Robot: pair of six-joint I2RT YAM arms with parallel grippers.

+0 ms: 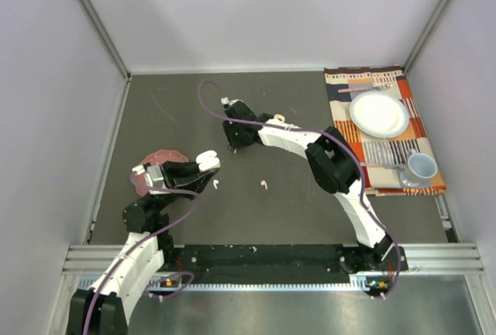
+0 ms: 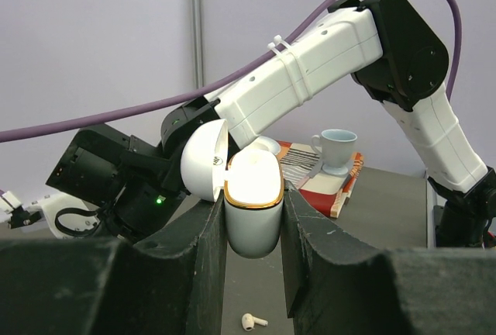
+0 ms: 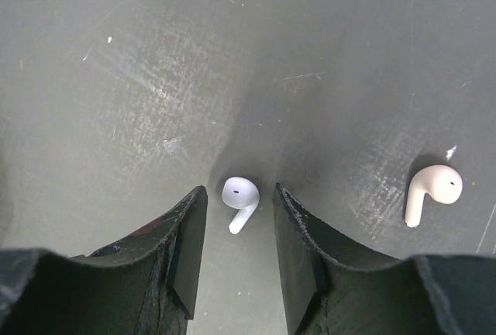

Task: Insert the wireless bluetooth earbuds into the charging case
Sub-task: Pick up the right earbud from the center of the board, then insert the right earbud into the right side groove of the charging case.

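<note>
My left gripper is shut on a white charging case with a gold rim. The case is upright and its lid is swung open to the left. In the top view this gripper sits left of centre. A white earbud lies on the table below the case, and it also shows from above. A pale peach earbud lies to its right. My right gripper is open and low over the table. Another white earbud lies between its fingers, touching neither. A second peach earbud lies to the right.
A striped placemat at the back right carries a white plate, a pale blue cup and cutlery. A dark pink disc lies under my left wrist. Grey walls enclose the table on three sides.
</note>
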